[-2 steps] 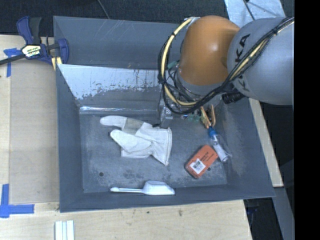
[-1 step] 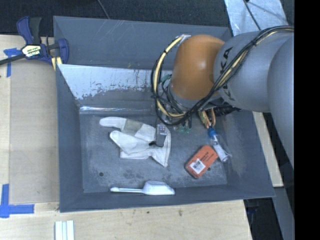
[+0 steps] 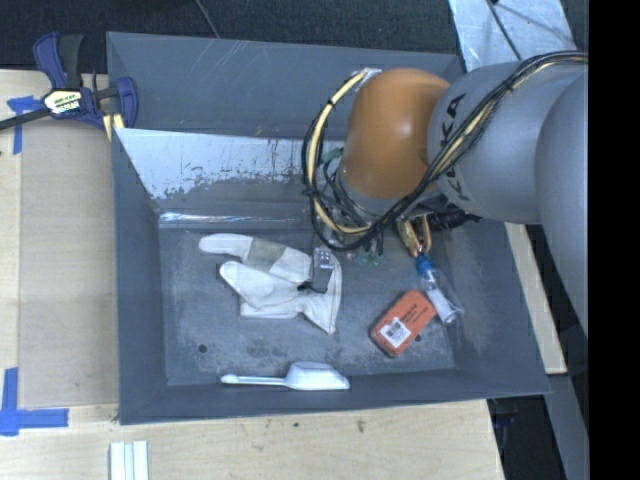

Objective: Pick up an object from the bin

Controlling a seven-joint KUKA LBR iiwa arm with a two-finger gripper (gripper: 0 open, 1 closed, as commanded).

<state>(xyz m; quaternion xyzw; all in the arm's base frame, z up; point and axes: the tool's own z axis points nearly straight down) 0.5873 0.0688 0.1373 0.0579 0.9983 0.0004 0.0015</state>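
The jaws sit low at the blue end of a clear tube, to the right of a crumpled white cloth (image 3: 268,280) in the middle of the bin (image 3: 137,298). They are tucked under the wrist with its orange cover (image 3: 392,138) and loops of cable (image 3: 328,183). I cannot tell how far apart they stand, whether they have any of the tube between them, or whether they touch it.

The main risk, as I judge it, is the tube itself. It is narrow and lies at a slant, so a grip on one end could slip out on the way up, or the rest could trail and drag. Pressing lower for a better bite could drive the tips into the metal floor. The hanging cables could also brush the small orange box (image 3: 403,324) just in front of the jaws and the blue-tipped tube (image 3: 436,290) at their tips.

There is bare floor to the left of the cloth, and a strip in front between it and the white plastic spoon (image 3: 298,377) lying along the front wall. The sloped back wall is close behind the wrist, so straight up looks like the clearest way out.
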